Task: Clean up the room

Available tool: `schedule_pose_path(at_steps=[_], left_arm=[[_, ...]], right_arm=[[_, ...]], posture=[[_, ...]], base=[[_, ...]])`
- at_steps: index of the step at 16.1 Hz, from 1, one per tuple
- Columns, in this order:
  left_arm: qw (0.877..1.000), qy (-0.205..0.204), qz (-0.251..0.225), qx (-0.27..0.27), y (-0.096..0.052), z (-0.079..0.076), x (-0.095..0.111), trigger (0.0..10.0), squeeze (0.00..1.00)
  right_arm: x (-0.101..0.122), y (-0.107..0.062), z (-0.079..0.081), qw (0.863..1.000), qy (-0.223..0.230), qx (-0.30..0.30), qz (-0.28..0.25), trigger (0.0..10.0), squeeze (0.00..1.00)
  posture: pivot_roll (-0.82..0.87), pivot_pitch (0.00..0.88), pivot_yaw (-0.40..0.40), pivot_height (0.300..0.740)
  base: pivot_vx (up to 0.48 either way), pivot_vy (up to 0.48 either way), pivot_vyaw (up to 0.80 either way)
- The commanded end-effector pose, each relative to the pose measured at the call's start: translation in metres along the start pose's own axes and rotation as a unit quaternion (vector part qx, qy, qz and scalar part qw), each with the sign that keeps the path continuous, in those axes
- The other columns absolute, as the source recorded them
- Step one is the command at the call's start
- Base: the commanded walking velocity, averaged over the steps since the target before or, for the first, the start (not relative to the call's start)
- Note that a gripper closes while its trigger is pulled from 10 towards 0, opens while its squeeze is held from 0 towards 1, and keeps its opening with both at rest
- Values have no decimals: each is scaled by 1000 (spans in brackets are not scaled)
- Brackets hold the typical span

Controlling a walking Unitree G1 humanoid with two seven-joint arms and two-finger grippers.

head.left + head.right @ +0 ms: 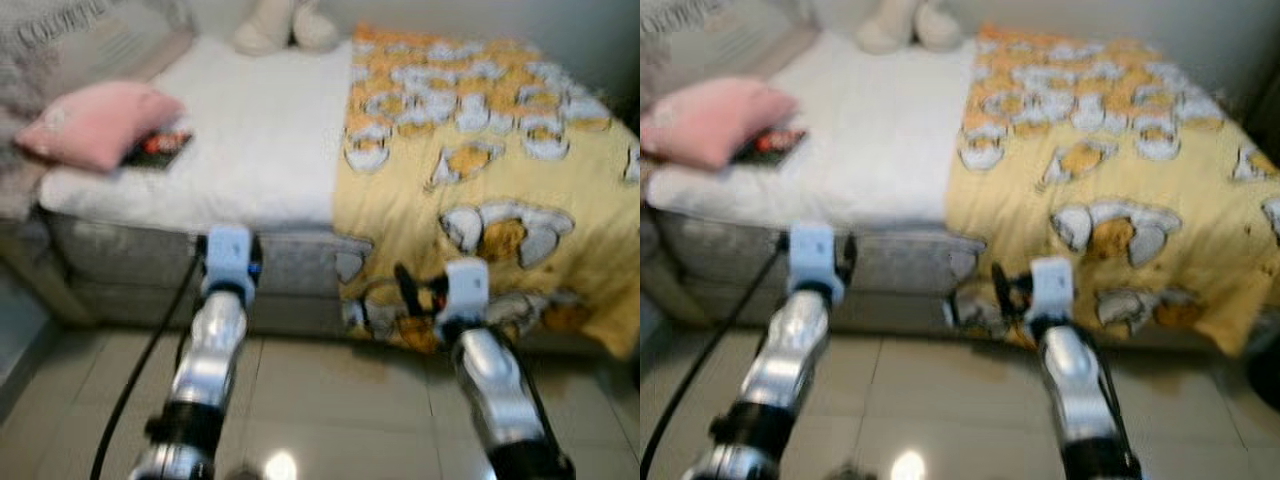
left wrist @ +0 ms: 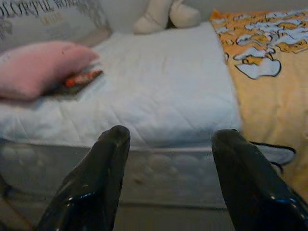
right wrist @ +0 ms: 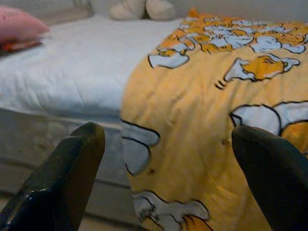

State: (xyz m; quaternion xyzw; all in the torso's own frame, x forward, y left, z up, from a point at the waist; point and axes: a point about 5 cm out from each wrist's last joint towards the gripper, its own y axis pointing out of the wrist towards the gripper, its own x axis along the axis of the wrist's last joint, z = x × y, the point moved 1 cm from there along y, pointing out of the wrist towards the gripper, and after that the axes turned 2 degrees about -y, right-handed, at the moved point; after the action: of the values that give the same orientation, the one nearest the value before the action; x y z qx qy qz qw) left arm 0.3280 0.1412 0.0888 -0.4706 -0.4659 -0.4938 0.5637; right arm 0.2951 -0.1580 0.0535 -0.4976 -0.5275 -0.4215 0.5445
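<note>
A bed with a white sheet [image 1: 260, 130] stands before me, its right half under a yellow blanket [image 1: 500, 170] printed with white and orange figures. The blanket's edge hangs over the bed's near side. A pink pillow [image 1: 95, 122] lies at the bed's left end, partly over a dark book [image 1: 160, 147]. My left gripper [image 2: 168, 144] is held up in front of the mattress side, open and holding nothing. My right gripper [image 3: 168, 139] is open and empty just short of the hanging blanket edge.
A cream soft toy [image 1: 285, 25] sits at the far edge of the bed. A grey printed cushion [image 1: 60, 40] leans at the far left. Pale glossy floor tiles [image 1: 340, 400] lie between me and the bed. A black cable [image 1: 140, 370] runs along my left arm.
</note>
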Motion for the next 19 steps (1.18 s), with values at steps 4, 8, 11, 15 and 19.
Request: schedule_pose_path(at_steps=[4,8,11,15,19], left_arm=[[1000,13,12,-3,6,-3,1,10000,0],[999,17,31,6,7,1,-6,10000,0],[999,35,26,17,5,4,-8,10000,0],[1000,-2,26,14,4,2,-9,10000,0],[999,1,39,24,8,3,-11,10000,0]], right_arm=[[1,1,5,1000,-3,14,-3,10000,1000],[0,4,8,1000,-6,21,-3,10000,1000],[0,4,10,1000,-5,27,-3,10000,1000],[1,7,12,999,-9,35,-1,10000,1000],[-4,4,18,999,-5,39,7,10000,1000]], posture=[[-36,0,19,740],[-26,0,19,740],[-22,0,11,740],[-25,0,9,740],[-36,0,15,740]], base=[[0,-480,488],[0,-473,488],[0,0,475],[0,110,473],[268,285,236]])
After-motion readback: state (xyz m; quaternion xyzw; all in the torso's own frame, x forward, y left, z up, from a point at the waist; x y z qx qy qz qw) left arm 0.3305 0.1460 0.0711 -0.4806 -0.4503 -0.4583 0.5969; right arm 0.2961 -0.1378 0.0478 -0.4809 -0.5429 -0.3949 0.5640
